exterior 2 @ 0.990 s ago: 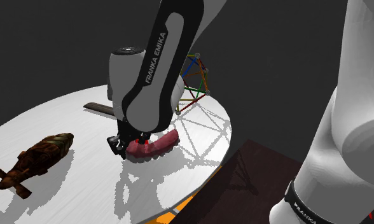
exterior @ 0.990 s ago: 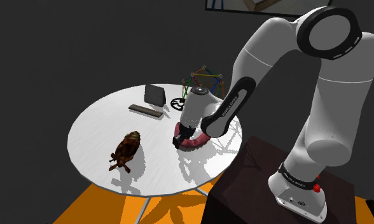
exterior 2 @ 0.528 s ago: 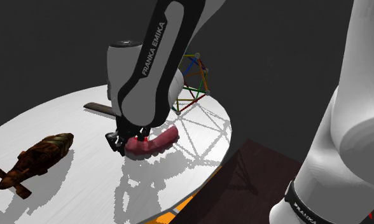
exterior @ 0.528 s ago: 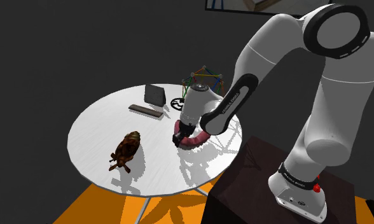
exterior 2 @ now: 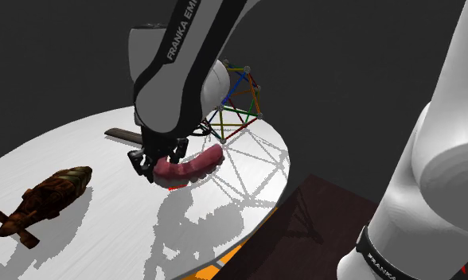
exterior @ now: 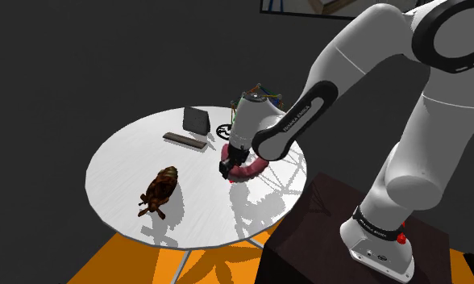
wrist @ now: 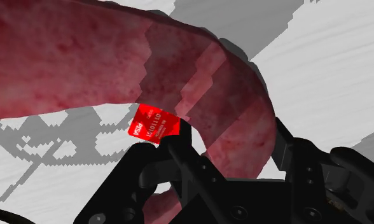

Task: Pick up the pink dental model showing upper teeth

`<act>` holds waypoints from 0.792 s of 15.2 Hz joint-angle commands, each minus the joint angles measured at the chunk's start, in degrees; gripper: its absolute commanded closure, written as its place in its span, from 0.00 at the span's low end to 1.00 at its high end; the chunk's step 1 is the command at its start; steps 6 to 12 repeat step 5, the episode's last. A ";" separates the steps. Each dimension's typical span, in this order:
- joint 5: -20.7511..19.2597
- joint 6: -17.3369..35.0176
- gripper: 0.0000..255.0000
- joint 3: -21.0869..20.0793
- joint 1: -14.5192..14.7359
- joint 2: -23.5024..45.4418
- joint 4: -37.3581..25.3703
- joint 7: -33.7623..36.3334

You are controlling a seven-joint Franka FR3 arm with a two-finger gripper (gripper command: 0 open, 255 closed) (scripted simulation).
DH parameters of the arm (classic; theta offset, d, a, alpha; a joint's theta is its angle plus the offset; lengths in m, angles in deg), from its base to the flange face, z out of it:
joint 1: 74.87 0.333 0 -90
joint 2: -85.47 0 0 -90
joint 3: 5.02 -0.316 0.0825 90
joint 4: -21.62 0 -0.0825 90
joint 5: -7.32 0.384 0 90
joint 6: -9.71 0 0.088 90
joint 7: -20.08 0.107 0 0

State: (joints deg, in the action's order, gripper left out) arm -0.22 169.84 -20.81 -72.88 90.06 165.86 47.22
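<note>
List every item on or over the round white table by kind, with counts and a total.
Pink dental model: 1
Brown creature figurine: 1
Dark flat bar: 1
Dark upright slab: 1
Black-and-white patterned disc: 1
Coloured rod-and-ball frame: 1
Total: 6

colourful rod frame [exterior 2: 239, 107] near end effector [exterior: 229, 170], brown figure [exterior: 160, 187] well apart, bare table [exterior: 121, 161] between

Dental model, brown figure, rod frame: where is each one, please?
dental model [exterior 2: 194, 165], second exterior view, middle of arch
brown figure [exterior: 160, 187], shoulder view, its body
rod frame [exterior 2: 240, 102], second exterior view, its middle rods
</note>
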 commanded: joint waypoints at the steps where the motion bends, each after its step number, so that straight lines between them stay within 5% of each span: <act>1: 1.57 -1.63 1.00 -0.42 -0.13 -1.65 -0.09 -1.14; 12: 3.01 -3.37 1.00 -0.63 -0.13 -3.28 -0.29 -2.22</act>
